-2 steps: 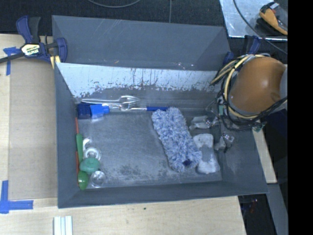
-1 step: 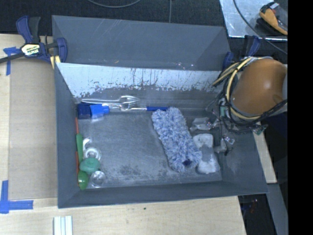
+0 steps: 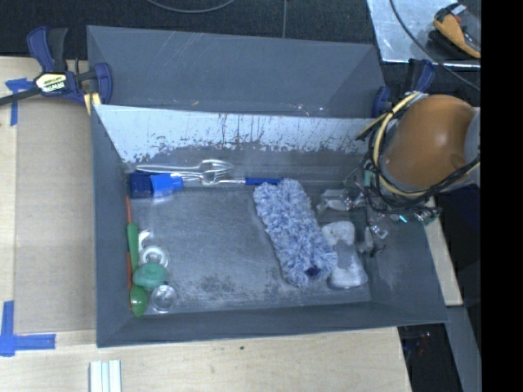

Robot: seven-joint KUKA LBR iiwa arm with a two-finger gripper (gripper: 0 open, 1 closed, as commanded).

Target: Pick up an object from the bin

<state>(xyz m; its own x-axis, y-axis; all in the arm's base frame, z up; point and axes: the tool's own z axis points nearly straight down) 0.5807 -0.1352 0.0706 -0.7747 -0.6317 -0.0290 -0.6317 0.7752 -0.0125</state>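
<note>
Grey metal bin (image 3: 214, 247), scuffed and speckled floor. Gripper (image 3: 370, 229) sits low at the bin's right end; can't tell how far open it is, and nothing is visibly held.

Step looks like approach, pick not yet made.

- **Just beside gripper, view-left:** small whitish soft-looking lump (image 3: 339, 233).
- **Below gripper, near front wall:** pale crumpled wad (image 3: 347, 278).
- **Past the lump:** long fuzzy blue-white chenille cloth (image 3: 290, 231).
- **Far across from gripper:** blue hard block (image 3: 151, 185) and green plastic pieces (image 3: 140, 278).

Next move probably calls for centring over the lump, descending and closing.
</note>
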